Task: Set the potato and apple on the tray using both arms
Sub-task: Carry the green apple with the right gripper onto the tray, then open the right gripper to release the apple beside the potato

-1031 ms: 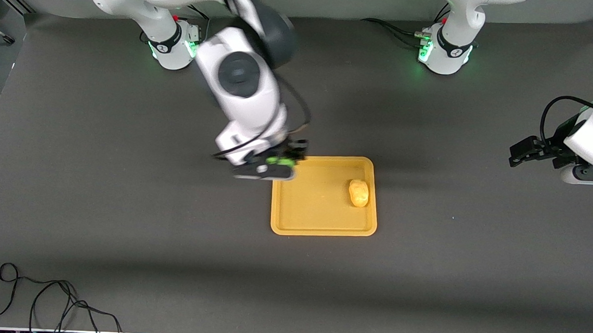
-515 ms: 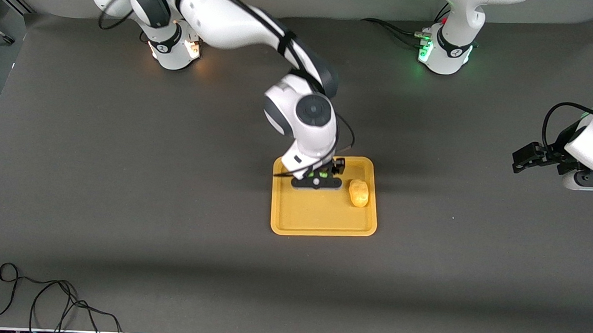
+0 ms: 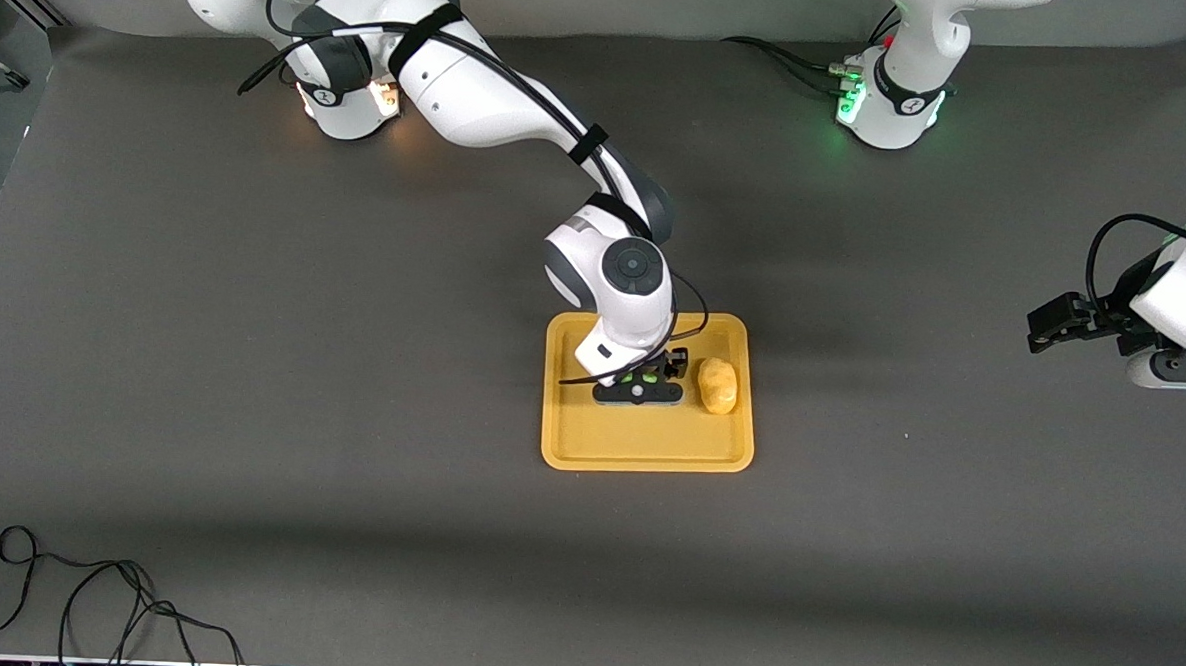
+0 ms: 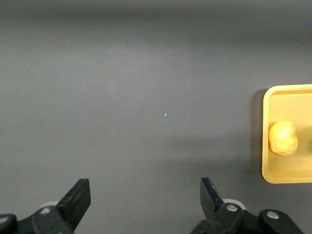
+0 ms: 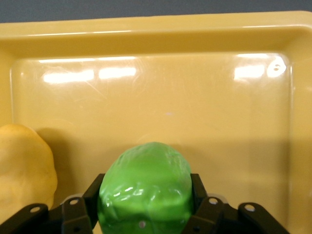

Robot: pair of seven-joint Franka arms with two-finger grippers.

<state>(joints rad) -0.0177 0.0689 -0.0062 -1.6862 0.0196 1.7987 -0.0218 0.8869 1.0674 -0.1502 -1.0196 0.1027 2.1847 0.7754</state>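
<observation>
The orange-yellow tray (image 3: 648,446) lies in the middle of the table. The yellow-tan potato (image 3: 718,386) lies in it at the end toward the left arm; it also shows in the right wrist view (image 5: 22,170) and the left wrist view (image 4: 283,138). My right gripper (image 3: 639,387) is low over the tray beside the potato, shut on the shiny green apple (image 5: 145,187); only green slivers of the apple show in the front view. My left gripper (image 3: 1054,326) is open and empty, waiting over bare table at the left arm's end; its fingertips (image 4: 78,197) show wide apart.
The tray's rim (image 5: 156,31) and inside fill most of the right wrist view. A black cable (image 3: 91,601) lies coiled on the table near the front camera, toward the right arm's end.
My right gripper has carried the apple from the tray's corner toward the right arm to over the tray's middle, beside the potato, and come lower. The left arm has barely moved.
</observation>
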